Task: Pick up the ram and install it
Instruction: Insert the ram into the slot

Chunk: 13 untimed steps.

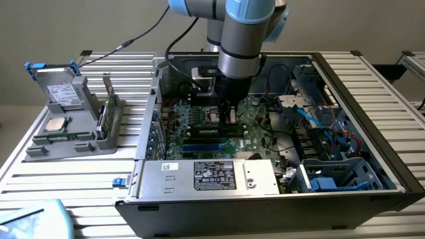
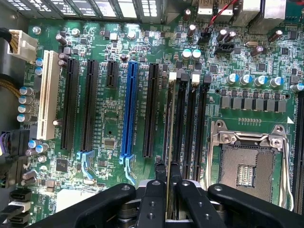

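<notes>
Now your black two-finger gripper (image 2: 168, 176) is clamped on the thin green ram stick (image 2: 169, 128), which hangs edge-on straight below it. Its long axis runs parallel to the black memory slots (image 2: 192, 128), over the one nearest the blue slot (image 2: 128, 109).

- Motherboard (image 2: 109, 137): green, with fine pale tracing.
- Blue slot (image 2: 128, 114), cream slot (image 2: 47, 102) and black slots (image 2: 71, 102): each a plain, solid colour.
- Ram (image 2: 167, 142): thin yellow-green edge.
- Gripper (image 2: 167, 167): matt black.
- Arm (image 1: 239, 55): grey tube, light-blue joint caps.
- Power supply (image 1: 252, 174): silver, with a black label.
- Case (image 1: 265, 219): black.
- Table (image 1: 59, 174): silver, ribbed in parallel slats.
- Tray (image 1: 50, 147), at the exterior view's left: grey.
</notes>
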Available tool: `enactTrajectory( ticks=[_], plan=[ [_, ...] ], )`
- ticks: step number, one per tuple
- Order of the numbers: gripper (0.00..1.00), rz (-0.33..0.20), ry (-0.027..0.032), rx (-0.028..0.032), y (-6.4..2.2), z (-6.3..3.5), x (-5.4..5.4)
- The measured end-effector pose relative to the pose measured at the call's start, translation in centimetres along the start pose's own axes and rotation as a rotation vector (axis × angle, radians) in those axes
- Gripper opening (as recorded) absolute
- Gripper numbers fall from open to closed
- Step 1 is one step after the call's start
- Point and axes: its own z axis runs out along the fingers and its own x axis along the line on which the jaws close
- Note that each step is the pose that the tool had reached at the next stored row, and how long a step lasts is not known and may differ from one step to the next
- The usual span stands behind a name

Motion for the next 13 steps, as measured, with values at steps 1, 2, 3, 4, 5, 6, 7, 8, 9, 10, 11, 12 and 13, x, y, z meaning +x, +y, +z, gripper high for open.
enactTrajectory(
  ticks=[1, 2, 3, 4, 5, 6, 7, 8, 9, 10, 11, 12, 13],
  plan=[
    [0.14, 0.0, 0.0002, -0.0001, 0.0, 0.0, 0.0],
    [0.14, 0.0, 0.0002, -0.0001, 0.0, 0.0, 0.0],
    [0.14, 0.0, 0.0001, 0.0, 0.0, 0.0, 0.0],
    [0.14, 0.0, -0.0001, 0.0, 0.0, 0.01, 0.0],
    [0.14, 0.0, -0.0001, 0.0, 0.0, 0.01, 0.0],
    [0.14, 0.0, 0.0, 0.0, 0.0, 0.01, 0.0],
    [0.14, 0.0, 0.0, 0.0, 0.0, 0.01, 0.0],
    [0.14, 0.0, -0.0001, 0.0, 0.0, 0.01, 0.0],
    [0.14, 0.0, -0.0001, 0.0001, 0.0, 0.01, 0.0],
    [0.14, 0.0, -0.0001, 0.0, 0.0, 0.01, 0.0],
    [0.14, 0.0, -0.0002, -0.0005, 0.01, 0.01, 0.0],
    [0.16, 0.0, -0.0001, -0.0002, 0.01, 0.01, 0.0],
    [0.22, 0.0, -0.0001, 0.0, 0.01, 0.01, 0.0]
  ],
)
